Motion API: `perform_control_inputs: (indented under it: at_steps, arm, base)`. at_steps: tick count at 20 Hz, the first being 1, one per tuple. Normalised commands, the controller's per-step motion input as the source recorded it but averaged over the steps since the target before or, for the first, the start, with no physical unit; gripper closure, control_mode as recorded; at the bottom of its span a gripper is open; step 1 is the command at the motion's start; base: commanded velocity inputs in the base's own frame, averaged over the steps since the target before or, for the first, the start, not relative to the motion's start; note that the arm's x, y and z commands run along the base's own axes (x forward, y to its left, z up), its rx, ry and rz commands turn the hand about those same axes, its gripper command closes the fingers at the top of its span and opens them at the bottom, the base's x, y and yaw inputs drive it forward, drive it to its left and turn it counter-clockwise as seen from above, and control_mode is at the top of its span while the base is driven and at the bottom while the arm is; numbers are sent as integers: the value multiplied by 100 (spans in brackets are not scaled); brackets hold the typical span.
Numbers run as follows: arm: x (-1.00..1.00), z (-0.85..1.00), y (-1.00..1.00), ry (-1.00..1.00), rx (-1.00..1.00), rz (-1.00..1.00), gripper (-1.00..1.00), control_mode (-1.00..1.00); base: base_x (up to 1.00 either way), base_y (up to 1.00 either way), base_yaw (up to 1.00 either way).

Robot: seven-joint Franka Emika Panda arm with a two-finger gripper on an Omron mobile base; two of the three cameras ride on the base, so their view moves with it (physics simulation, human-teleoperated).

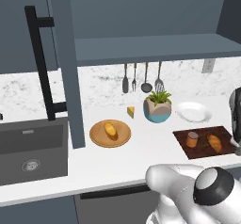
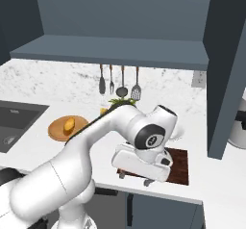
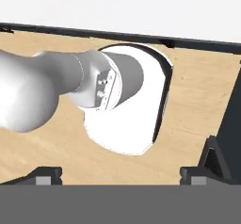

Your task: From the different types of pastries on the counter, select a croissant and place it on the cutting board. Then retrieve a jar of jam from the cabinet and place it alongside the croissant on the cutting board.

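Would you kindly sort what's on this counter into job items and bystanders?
Job items: croissant, jar of jam, cutting board, cabinet.

Bystanders: pastry on wooden plate, cheese wedge, potted plant, white plate, hanging utensils, sink.

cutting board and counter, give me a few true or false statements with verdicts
1. The small squat orange-brown jar stands on the flat dark reddish-brown wooden cutting board. True.
2. The orange-brown oblong pastry lies on the white plate. False: it lies on the cutting board, beside the jar.
3. The paler golden-yellow pastry lies on the round light-tan wooden plate. True.
4. The small yellow cheese wedge sits in the dark sink. False: it sits on the white marble counter.
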Motion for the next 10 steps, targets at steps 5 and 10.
perform_control_inputs:
  at_steps: [5, 10]
  arm:
    - [-100, 12, 45, 0, 0, 0, -100, -100]
    - [-90, -22, 47, -2, -1, 4, -100, -100]
  base:
    - [0, 0, 0]
    - [0, 0, 0]
